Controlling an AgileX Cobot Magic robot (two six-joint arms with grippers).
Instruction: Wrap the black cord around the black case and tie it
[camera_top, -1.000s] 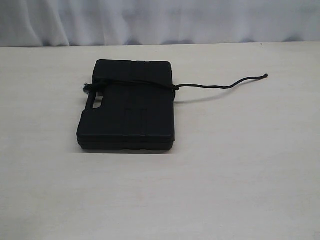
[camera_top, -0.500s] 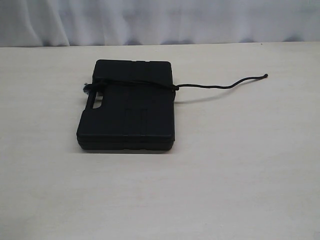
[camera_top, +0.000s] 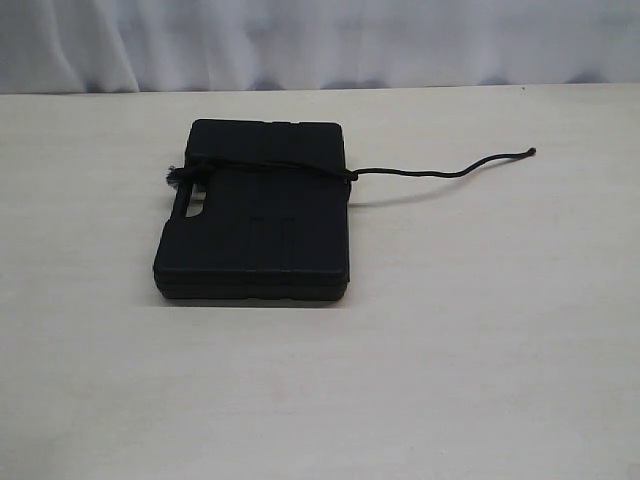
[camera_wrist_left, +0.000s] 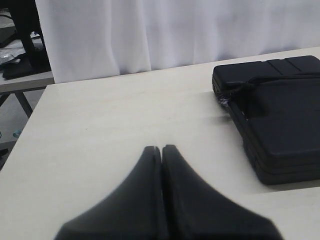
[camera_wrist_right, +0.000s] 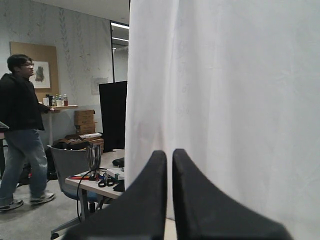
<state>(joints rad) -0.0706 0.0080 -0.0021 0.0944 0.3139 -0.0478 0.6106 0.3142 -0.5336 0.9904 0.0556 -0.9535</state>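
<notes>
We see the black cord (camera_top: 420, 173) looped across the black case (camera_top: 255, 230) on the desk (camera_top: 480, 340); our left hand (camera_wrist_left: 161, 148) and right hand (camera_wrist_right: 169, 152) are both closed, gripping nothing.

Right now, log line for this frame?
black cord across black case, tail loose | left tool shut, empty | right tool shut, empty

White curtain (camera_top: 320, 40) behind pale table (camera_top: 480, 350); grey chair (camera_wrist_right: 67, 161), patterned wall (camera_wrist_right: 75, 45) beyond.
</notes>
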